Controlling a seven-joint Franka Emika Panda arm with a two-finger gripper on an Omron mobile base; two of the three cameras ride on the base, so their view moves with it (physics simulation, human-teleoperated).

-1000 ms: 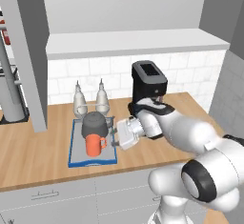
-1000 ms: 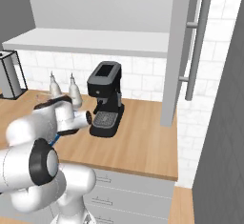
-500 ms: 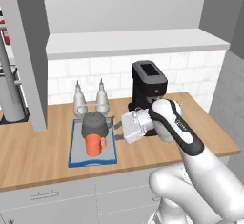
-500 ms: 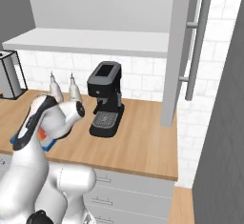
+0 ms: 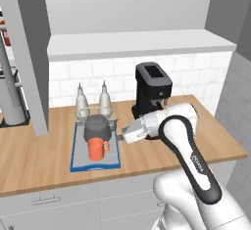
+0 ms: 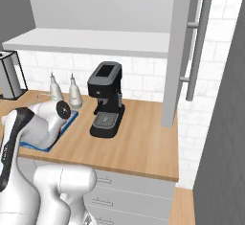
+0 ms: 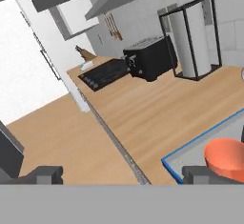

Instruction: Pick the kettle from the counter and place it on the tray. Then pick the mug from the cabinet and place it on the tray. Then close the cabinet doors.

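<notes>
mug point(image 7: 228, 157) cut by hand view's edge, tray point(image 6: 67, 121) clear of arm in left view

The wooden counter point(image 5: 44, 158) carries a blue-rimmed tray point(image 5: 78, 159), two pale shakers point(image 5: 82, 103) just behind it, and a black coffee machine point(image 5: 151, 89) to the right. A toaster point(image 7: 150, 58) sits farther along.
</notes>
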